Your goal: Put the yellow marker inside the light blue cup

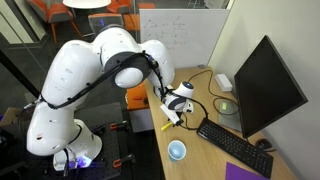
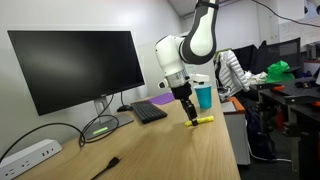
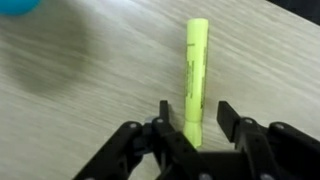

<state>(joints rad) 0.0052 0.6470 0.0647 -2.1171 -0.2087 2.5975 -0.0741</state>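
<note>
The yellow marker (image 3: 197, 60) lies flat on the wooden desk; it also shows in both exterior views (image 1: 166, 127) (image 2: 204, 120). My gripper (image 3: 197, 110) is open and low over the marker's near end, with a finger on each side of it. The two fingers stand about equally far from the marker. The gripper also shows in both exterior views (image 1: 173, 118) (image 2: 189, 110). The light blue cup (image 1: 177, 150) stands upright on the desk, a short way from the marker; it also shows in an exterior view (image 2: 204, 96) and at the wrist view's top left corner (image 3: 18, 5).
A black keyboard (image 1: 235, 140) (image 2: 150, 112) and a large monitor (image 1: 265, 85) (image 2: 75, 65) stand on the desk. A greenish sticker is on the monitor's base; a white power strip (image 1: 224, 82) (image 2: 30, 155) and cables lie near the monitor. The desk edge (image 2: 235, 140) runs close to the marker.
</note>
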